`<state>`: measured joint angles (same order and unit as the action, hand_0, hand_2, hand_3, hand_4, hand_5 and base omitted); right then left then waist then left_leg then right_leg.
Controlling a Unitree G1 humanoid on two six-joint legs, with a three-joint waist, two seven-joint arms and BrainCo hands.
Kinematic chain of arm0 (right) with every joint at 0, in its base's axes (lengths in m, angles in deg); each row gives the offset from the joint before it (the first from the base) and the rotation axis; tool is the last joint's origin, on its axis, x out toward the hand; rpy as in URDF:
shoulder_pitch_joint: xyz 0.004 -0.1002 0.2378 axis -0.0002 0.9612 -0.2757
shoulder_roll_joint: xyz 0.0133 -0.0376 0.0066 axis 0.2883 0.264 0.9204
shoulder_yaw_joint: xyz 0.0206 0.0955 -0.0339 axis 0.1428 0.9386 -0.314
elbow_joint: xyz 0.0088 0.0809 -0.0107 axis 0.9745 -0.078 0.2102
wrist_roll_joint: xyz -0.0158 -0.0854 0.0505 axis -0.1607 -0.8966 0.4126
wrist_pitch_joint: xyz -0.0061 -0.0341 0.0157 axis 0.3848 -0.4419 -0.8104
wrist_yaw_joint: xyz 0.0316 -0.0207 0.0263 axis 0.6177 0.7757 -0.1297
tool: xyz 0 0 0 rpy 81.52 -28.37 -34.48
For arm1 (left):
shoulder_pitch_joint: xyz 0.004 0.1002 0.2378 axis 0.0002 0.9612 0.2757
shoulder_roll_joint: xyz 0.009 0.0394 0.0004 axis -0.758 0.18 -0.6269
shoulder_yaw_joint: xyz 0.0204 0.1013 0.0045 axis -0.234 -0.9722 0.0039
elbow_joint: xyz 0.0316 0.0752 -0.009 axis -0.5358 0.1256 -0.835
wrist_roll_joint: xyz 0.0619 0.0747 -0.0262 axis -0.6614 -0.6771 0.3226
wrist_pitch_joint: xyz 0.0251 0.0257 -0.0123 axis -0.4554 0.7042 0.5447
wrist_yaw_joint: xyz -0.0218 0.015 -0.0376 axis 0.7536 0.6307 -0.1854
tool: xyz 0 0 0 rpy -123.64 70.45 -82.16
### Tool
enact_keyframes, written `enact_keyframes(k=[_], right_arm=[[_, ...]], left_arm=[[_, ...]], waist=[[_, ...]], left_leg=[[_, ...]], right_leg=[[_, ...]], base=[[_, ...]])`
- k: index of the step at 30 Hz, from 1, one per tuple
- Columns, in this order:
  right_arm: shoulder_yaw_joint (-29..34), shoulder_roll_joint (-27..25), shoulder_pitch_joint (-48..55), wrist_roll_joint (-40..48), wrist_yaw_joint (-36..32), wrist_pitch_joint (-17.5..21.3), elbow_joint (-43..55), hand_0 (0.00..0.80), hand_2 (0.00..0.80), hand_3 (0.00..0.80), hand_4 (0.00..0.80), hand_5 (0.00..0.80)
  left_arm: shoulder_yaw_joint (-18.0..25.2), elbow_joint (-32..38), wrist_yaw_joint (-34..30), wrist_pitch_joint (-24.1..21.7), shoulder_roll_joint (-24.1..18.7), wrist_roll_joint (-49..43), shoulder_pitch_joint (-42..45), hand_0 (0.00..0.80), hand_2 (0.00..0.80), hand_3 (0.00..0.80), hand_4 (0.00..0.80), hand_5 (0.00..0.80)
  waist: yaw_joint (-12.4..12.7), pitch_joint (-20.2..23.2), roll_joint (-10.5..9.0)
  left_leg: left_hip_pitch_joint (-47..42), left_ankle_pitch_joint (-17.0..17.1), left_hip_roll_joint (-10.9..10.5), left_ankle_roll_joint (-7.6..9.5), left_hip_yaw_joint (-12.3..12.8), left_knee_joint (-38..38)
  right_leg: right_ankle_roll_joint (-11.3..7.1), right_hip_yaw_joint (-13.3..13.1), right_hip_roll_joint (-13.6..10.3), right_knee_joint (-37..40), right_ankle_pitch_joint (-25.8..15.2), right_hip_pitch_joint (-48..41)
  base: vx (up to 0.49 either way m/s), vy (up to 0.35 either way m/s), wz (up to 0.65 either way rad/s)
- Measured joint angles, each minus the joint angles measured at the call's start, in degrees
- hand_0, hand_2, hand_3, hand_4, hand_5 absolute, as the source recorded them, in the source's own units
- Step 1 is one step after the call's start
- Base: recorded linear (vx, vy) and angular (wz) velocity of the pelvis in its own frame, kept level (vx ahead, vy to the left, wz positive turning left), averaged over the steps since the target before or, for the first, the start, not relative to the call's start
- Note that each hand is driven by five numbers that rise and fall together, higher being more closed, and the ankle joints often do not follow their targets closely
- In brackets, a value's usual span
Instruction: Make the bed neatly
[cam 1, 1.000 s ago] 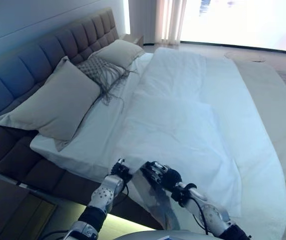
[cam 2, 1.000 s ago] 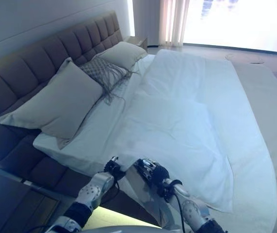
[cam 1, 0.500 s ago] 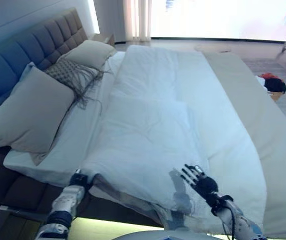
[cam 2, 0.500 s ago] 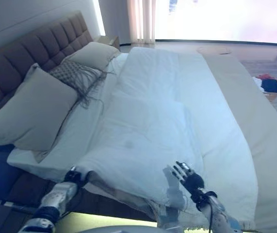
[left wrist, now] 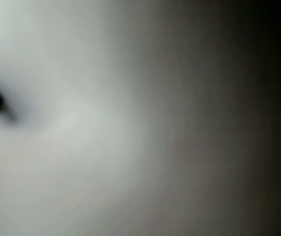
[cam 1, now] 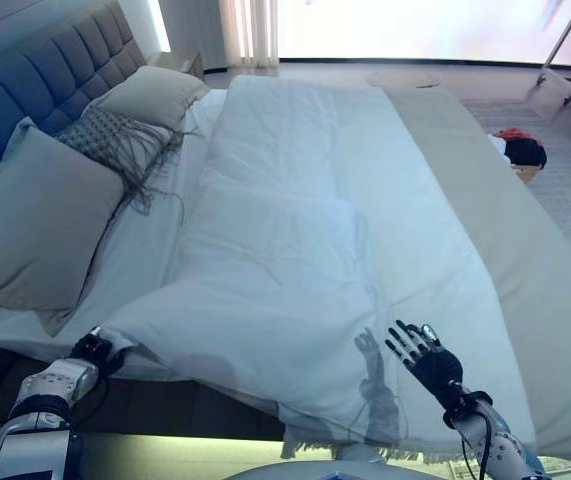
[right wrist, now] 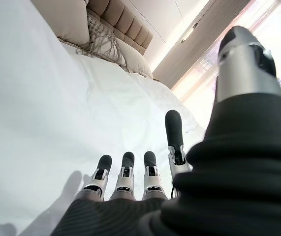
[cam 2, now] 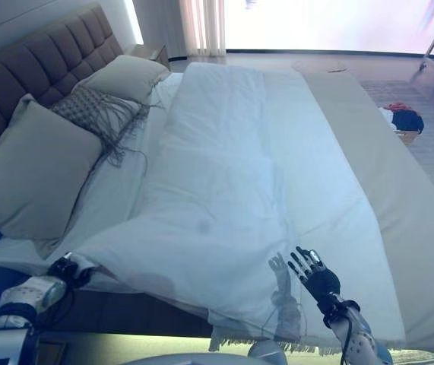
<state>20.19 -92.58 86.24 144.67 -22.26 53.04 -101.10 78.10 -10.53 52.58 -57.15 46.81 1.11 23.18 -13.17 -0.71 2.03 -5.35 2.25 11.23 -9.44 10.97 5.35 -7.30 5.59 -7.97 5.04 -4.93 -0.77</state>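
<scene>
Bed (cam 1: 540,300) with a white duvet (cam 1: 295,260) lying lengthwise down its middle, the near corner drawn toward the left hand (cam 1: 93,347); soft, bulky and light, it probably handles best by corners and hems. The left hand grips that corner, while the right hand (cam 1: 427,358) hovers spread and empty over the near hem.

The duvet (cam 1: 295,270) is white. The sheet (cam 1: 150,250) under it is white too. A wide beige blanket (cam 1: 525,260) lies along the foot of the bed. The big pillow (cam 1: 35,225) is plain beige, and so is the far pillow (cam 1: 155,95). Between them is a grey cushion (cam 1: 110,140) with a criss-cross pattern and dark stringy fringe. The headboard (cam 1: 35,85) is brown-grey with stitched squares. The right hand (cam 1: 427,360) looks dark.
</scene>
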Motion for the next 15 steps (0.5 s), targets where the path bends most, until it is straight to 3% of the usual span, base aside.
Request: enact_keyframes(k=[2, 5, 10, 15], right_arm=[[-0.22, 0.66, 0.41, -0.44, -0.13, 0.17, -0.01, 0.000, 0.000, 0.000, 0.000, 0.000], [-0.19, 2.71, 2.22, -1.51, -0.68, 1.92, -0.39, 0.000, 0.000, 0.000, 0.000, 0.000], [0.21, 4.17, 5.57, -2.36, -1.04, 2.56, -0.73, 0.000, 0.000, 0.000, 0.000, 0.000], [3.61, 5.29, 6.02, -2.63, -0.83, 3.59, -0.12, 0.000, 0.000, 0.000, 0.000, 0.000]], left_arm=[[0.00, 0.67, -1.92, 0.21, 0.06, 0.05, 0.43, 0.800, 0.800, 0.800, 0.800, 0.800], [0.28, 9.36, -4.97, -1.38, 2.38, 1.25, 5.74, 0.800, 0.800, 0.800, 0.800, 0.800], [0.38, 21.14, -9.05, -10.05, 13.43, 2.29, 15.18, 0.800, 0.800, 0.800, 0.800, 0.800], [0.37, 26.67, -11.05, -12.04, 20.68, 2.20, 20.33, 0.800, 0.800, 0.800, 0.800, 0.800]], waist=[[0.12, -0.37, -0.23], [0.76, -1.27, -0.72], [3.93, -3.20, -1.13], [6.51, -6.32, -1.86]], left_leg=[[-0.04, -0.01, -0.08, -0.01, -0.03, 0.00], [-0.14, -0.04, -0.48, -0.02, -0.13, -0.03], [-0.99, -0.35, -1.88, 0.24, -0.92, -0.48], [-1.49, -1.92, -3.96, 1.39, -1.65, -2.58]], right_leg=[[-0.04, -0.02, -0.04, -0.02, -0.01, -0.06], [-0.33, -0.12, -0.42, -0.08, 0.00, -0.20], [-1.06, -0.27, -1.83, -0.23, 0.24, -1.12], [-2.07, -1.46, -4.00, -1.81, 0.37, -1.00]], base=[[0.043, 0.075, 0.01], [0.028, 0.084, 0.00], [-0.010, 0.083, 0.04], [-0.029, 0.091, -0.08]])
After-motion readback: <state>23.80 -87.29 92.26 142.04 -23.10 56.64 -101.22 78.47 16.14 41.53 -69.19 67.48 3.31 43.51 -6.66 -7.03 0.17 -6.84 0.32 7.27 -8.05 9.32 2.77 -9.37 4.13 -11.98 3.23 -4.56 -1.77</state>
